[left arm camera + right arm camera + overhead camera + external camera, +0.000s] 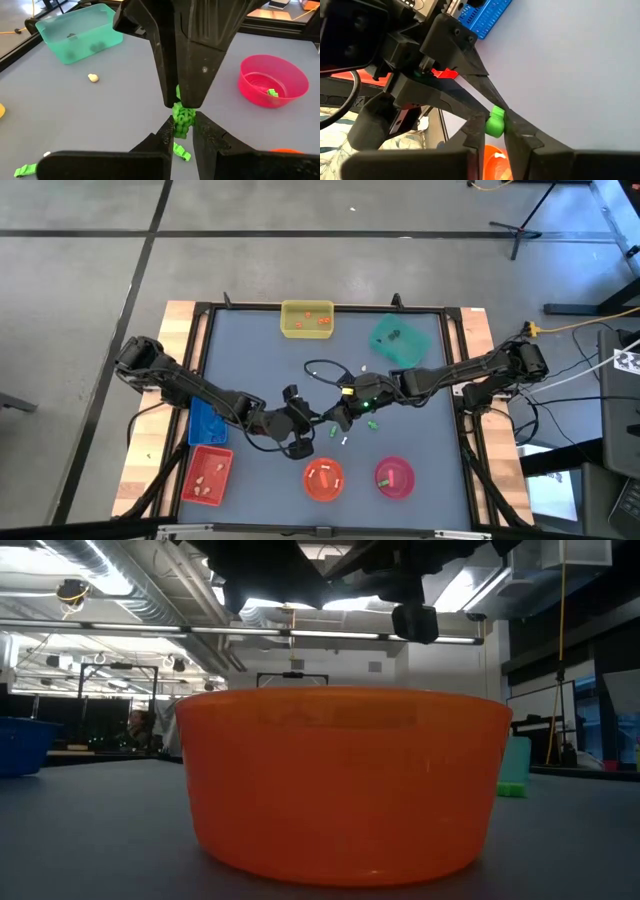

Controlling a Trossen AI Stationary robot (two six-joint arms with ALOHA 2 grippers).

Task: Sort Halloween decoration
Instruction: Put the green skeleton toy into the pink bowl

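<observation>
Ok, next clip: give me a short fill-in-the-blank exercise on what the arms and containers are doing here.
1. The left gripper and the right gripper both pinch one small ____ trinket.
2. The round pink plastic bowl holds a ____ piece.
3. In the high view, the yellow rectangular tray holds ____ pieces.
4. The two grippers meet near the table's ____.

Missing words: green; green; orange; middle

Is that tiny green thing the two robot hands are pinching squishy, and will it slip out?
The green trinket looks knobbly and unsquashed between the left hand and right hand, so probably fairly stiff. It is far smaller than either hand, so likely very light. Pinched only at the very tips, it might pop out.
</observation>
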